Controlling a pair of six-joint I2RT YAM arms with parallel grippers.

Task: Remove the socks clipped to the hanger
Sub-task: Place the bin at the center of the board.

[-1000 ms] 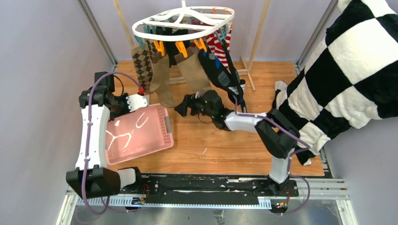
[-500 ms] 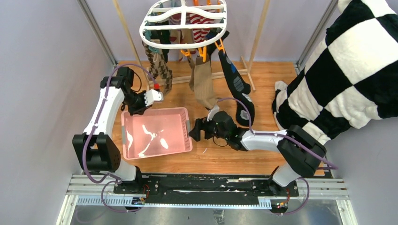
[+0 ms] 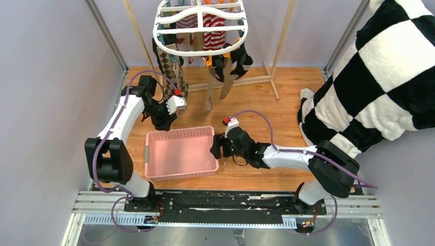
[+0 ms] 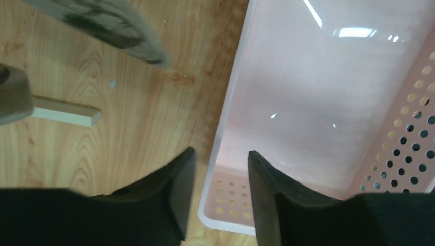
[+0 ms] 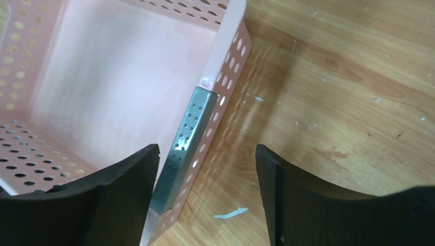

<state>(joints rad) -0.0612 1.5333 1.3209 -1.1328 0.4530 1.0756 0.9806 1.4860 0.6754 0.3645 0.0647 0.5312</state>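
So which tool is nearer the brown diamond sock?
Left. The left tool is by the sock's lower end, over the basket's far corner; the right tool is farther, at its right wall.

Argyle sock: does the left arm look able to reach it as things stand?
Probably yes. The argyle sock hangs just beyond the left gripper, with nothing between them. Its jaws are open, though it sits low at the basket rim and would have to lift first.

Hanger hook beyond the top edge — blurred sock at the left wrist view's corner
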